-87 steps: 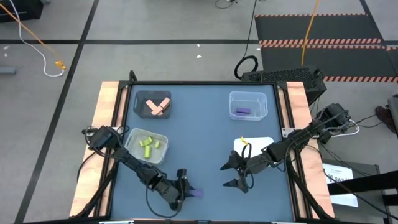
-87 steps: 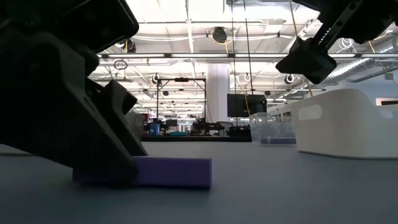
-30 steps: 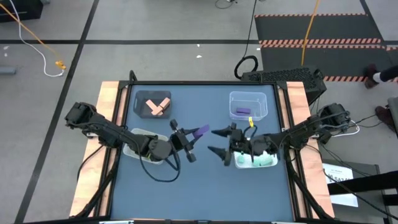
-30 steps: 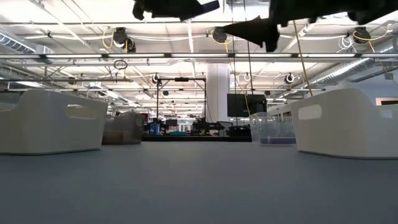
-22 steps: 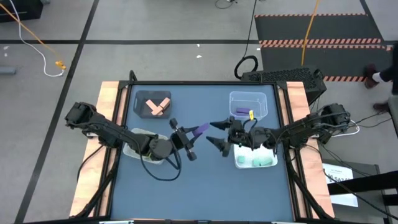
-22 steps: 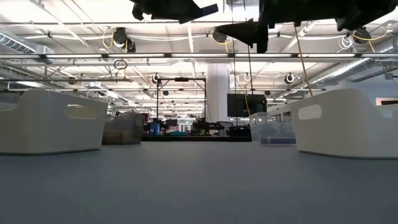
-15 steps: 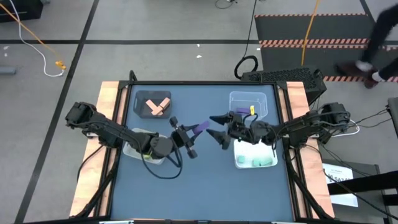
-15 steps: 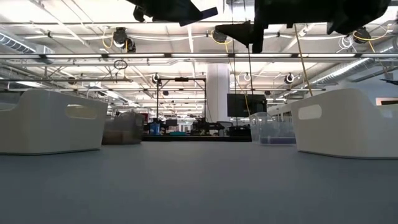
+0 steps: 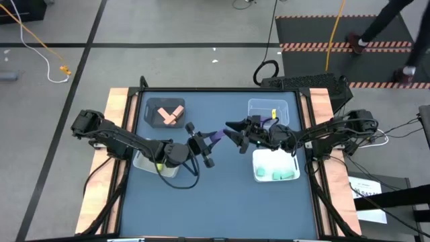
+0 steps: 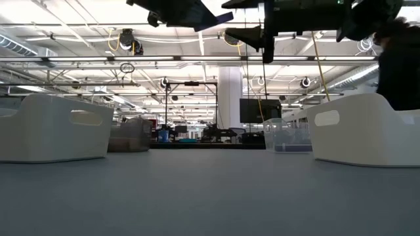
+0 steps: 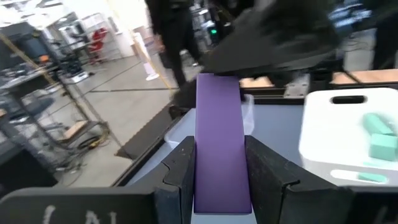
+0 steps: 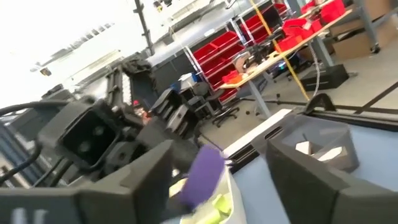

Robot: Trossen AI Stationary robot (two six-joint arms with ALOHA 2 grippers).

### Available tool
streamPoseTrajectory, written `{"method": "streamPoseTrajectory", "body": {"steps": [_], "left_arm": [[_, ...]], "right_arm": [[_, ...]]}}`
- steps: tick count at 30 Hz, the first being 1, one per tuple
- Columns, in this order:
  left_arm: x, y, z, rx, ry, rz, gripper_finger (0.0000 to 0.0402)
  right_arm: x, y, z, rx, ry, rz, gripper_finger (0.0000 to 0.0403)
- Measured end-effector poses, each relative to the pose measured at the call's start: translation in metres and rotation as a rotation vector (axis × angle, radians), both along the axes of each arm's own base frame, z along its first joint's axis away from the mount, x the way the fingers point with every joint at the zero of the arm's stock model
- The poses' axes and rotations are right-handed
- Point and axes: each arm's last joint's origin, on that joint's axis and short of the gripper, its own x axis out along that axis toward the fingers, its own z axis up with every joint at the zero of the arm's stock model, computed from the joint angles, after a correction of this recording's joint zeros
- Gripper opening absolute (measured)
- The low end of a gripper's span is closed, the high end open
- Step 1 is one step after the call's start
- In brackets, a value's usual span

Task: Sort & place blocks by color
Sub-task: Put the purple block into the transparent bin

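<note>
A purple bar (image 9: 216, 137) hangs in the air above the table's middle, held by my left gripper (image 9: 209, 143). In the left wrist view the bar (image 11: 219, 137) stands out forward between the fingers. My right gripper (image 9: 232, 132) is open at the bar's free end. The right wrist view shows the bar (image 12: 202, 171) in the gap between its two fingers, touching neither. The low view catches both grippers at its top edge, left (image 10: 187, 12) and right (image 10: 252, 29). Salmon blocks (image 9: 169, 115) lie in the dark grey bin and teal blocks (image 9: 275, 176) in the right white bin. My left gripper pinches the purple bar by its near end (image 11: 219, 190) between its two fingers (image 11: 180, 171). The fingers lie along the bar, pointing roughly level toward the table's right and far side. The bar is lifted clear, its free end (image 11: 217, 84) reaching toward the right gripper.
Dark grey bin (image 9: 151, 107) at far left, clear bin (image 9: 285, 114) with a purple block at far right. One white bin (image 9: 259, 168) lies at the right, and another (image 9: 144, 161) lies half under my left arm. A person walks beyond the table's far right.
My right gripper has moved from above the right white bin toward the far-left, up to the bar's free end, and has partly closed. My left gripper, still holding the purple bar, has lifted it off the table and moved well toward the far side.
</note>
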Motion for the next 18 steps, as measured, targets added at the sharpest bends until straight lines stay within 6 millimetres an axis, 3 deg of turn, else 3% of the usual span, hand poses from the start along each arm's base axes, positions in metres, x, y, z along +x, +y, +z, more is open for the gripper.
{"method": "streamPoseTrajectory", "body": {"steps": [13, 18], "left_arm": [[0.002, 0.007, -0.001, 0.003, 0.010, -0.006, 0.0106], [0.003, 0.011, -0.001, 0.013, 0.016, 0.003, 0.0106]], "right_arm": [[0.000, -0.008, 0.001, -0.037, 0.004, -0.035, 0.0016], [0.000, -0.008, 0.001, -0.056, 0.009, -0.039, 0.0003]]}}
